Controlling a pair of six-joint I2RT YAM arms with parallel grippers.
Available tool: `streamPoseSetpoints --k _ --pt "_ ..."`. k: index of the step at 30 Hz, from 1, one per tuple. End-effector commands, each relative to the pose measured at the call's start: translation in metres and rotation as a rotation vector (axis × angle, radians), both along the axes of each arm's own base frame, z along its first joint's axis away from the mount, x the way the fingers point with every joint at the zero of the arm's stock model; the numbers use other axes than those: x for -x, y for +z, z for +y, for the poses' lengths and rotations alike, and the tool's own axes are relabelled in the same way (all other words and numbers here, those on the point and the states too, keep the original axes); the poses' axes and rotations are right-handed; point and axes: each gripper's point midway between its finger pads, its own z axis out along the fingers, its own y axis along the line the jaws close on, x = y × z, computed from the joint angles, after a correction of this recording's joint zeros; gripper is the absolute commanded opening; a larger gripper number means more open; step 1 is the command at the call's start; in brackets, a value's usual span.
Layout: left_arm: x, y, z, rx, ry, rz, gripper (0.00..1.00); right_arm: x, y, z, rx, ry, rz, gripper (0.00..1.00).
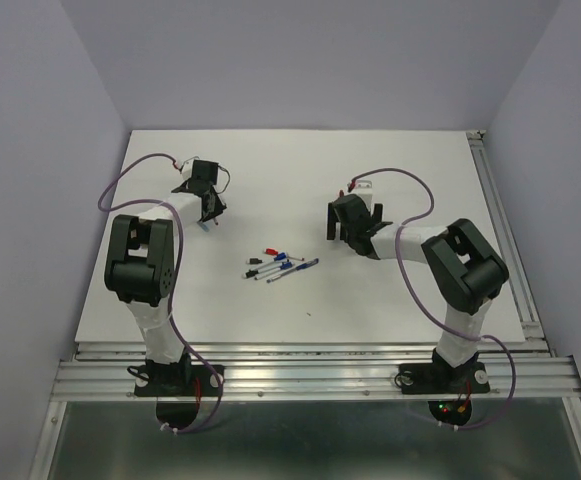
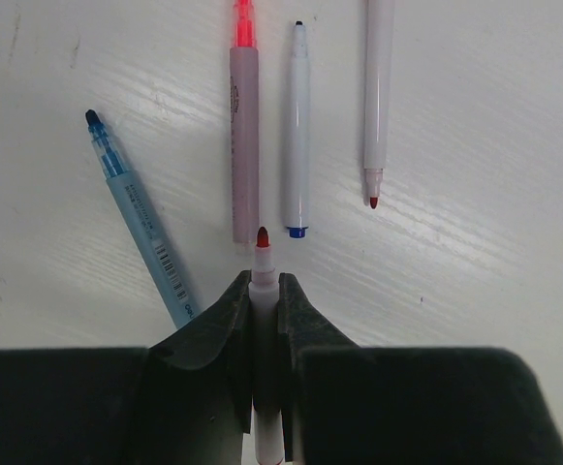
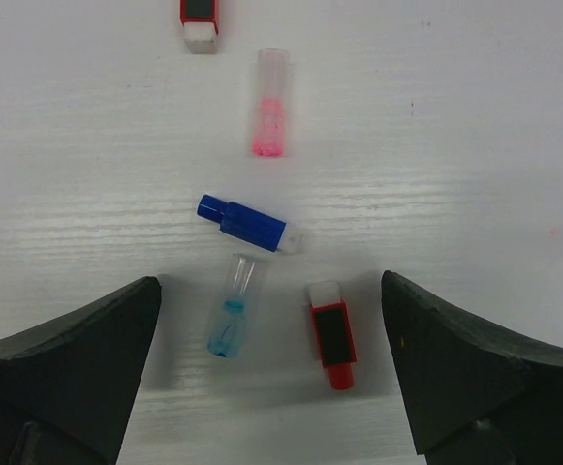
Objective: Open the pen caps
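In the left wrist view my left gripper (image 2: pixel 264 283) is shut on a white pen with a bare red tip (image 2: pixel 263 254). Beyond it lie uncapped pens: a light blue one (image 2: pixel 141 221), a pink one (image 2: pixel 245 145), a white one with a blue end (image 2: pixel 297 126) and a white one with a red tip (image 2: pixel 376 97). My right gripper (image 3: pixel 269 289) is open and empty above loose pen caps: a red cap (image 3: pixel 331 335), a clear blue cap (image 3: pixel 233 306), a dark blue cap (image 3: pixel 247 223), a clear pink cap (image 3: pixel 271 102) and another red cap (image 3: pixel 200 12).
In the top view several more pens (image 1: pixel 281 265) lie in a cluster at the table's middle, between the left gripper (image 1: pixel 208 210) and the right gripper (image 1: pixel 346 228). A metal rail (image 1: pixel 505 235) runs along the table's right edge.
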Motion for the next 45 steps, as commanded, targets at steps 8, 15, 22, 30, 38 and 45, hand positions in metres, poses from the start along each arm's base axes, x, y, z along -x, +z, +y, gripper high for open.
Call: streamPoseSetpoints --k 8,15,22,30,38,45 --pt "-0.020 0.010 0.008 -0.042 -0.006 -0.011 0.16 -0.003 0.029 0.010 -0.094 0.014 -0.076 1.00" --pt "-0.018 -0.001 0.006 -0.040 -0.016 0.019 0.27 0.008 0.069 0.011 -0.206 -0.004 -0.134 1.00" --pt "-0.014 0.005 -0.001 -0.006 -0.052 0.008 0.47 0.025 0.107 0.008 -0.304 0.018 -0.204 1.00" --pt "0.013 0.051 -0.025 0.095 -0.143 -0.093 0.65 0.056 0.123 0.003 -0.406 0.024 -0.194 1.00" --pt "0.092 0.087 -0.122 0.208 -0.469 -0.204 0.99 0.100 0.106 -0.001 -0.557 0.031 -0.146 1.00" --pt "0.158 0.079 -0.158 0.275 -0.593 -0.202 0.99 0.114 0.112 -0.004 -0.584 0.055 -0.148 1.00"
